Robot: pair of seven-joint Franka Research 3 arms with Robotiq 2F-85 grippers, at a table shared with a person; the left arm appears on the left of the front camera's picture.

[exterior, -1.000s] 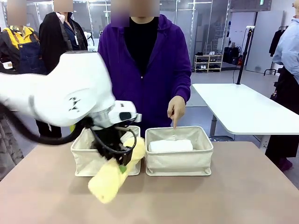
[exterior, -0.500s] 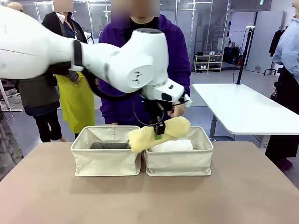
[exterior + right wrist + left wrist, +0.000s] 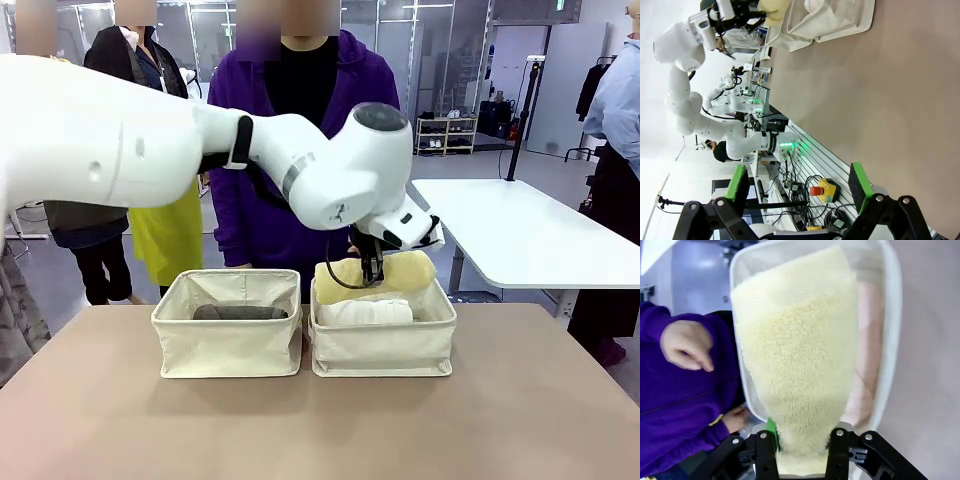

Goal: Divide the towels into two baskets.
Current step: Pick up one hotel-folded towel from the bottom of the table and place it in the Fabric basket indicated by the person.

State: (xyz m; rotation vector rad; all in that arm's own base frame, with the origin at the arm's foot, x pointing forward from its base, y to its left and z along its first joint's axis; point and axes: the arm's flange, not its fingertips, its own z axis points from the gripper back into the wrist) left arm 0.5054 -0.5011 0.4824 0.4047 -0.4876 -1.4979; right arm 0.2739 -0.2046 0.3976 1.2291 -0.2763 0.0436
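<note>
My left gripper [image 3: 372,268] is shut on the pale yellow towel [image 3: 376,274], holding it lengthwise just above the right basket [image 3: 385,350]. In the left wrist view the yellow towel [image 3: 800,355] runs away from my left gripper [image 3: 802,444] over the basket's rim [image 3: 892,315]. A pale peach towel [image 3: 867,355] lies beside it inside. From the front that lower roll [image 3: 365,312] looks whitish. The left basket [image 3: 226,345] holds the dark grey towel [image 3: 240,312]. My right gripper [image 3: 797,185] is open and holds nothing, off to the side above the table.
A person in a purple top stands at the far edge, one hand [image 3: 687,345] pointing beside the right basket. The brown tabletop [image 3: 320,430] in front of both baskets is bare. A white table [image 3: 520,235] stands at the back right.
My left arm has swung the yellow towel up from in front of the left basket and rightward, to above the right basket. The right gripper has not changed.
</note>
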